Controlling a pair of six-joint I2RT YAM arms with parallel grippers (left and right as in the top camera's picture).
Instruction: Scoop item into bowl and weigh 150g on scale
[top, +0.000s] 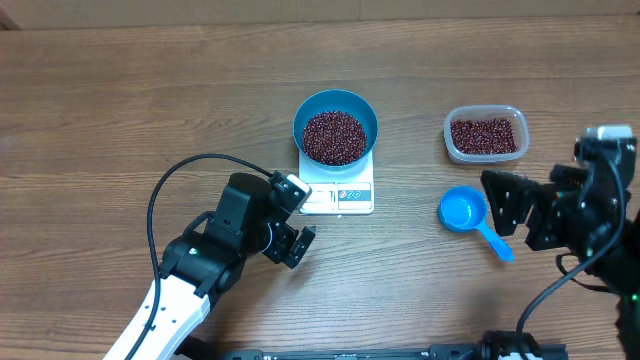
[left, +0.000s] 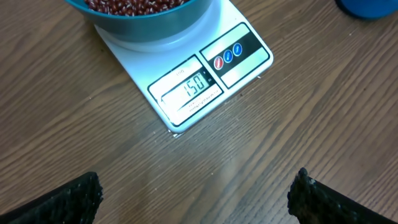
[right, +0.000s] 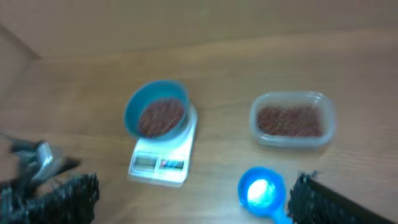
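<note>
— Where is the bowl sitting right now?

— The blue bowl (top: 335, 100) is sitting on the white scale (top: 340, 197), covering its back part. The scale is resting around the middle of the table (top: 100, 120), a little toward the far edge. The beans (top: 334, 137) are lying in the bowl as a dark maroon heap.

— Is the scale showing anything?

— Its display (left: 189, 87) is reading 150, and the front strip is sticking out clear of the bowl.

— And the arms, are they gripping anything?

— Neither one is. The left gripper (left: 198, 180) is hovering over bare wood just off the scale's front-left corner, with its jaws spread wide and nothing between them. The right gripper (right: 196, 183) is hanging near the table's right edge, its jaws gaping just as wide and also holding nothing.

— What is lying over on that side?

— A clear tub (top: 450, 150) is sitting toward the right edge, about level with the bowl, and a second lot of beans (top: 487, 135) is lying in it. The small blue scoop (top: 463, 211) is lying on the wood between the tub and the near edge, cup facing up and handle pointing toward the near right corner. The right gripper is hovering high above the table, well away from that handle, not closed around it.
</note>
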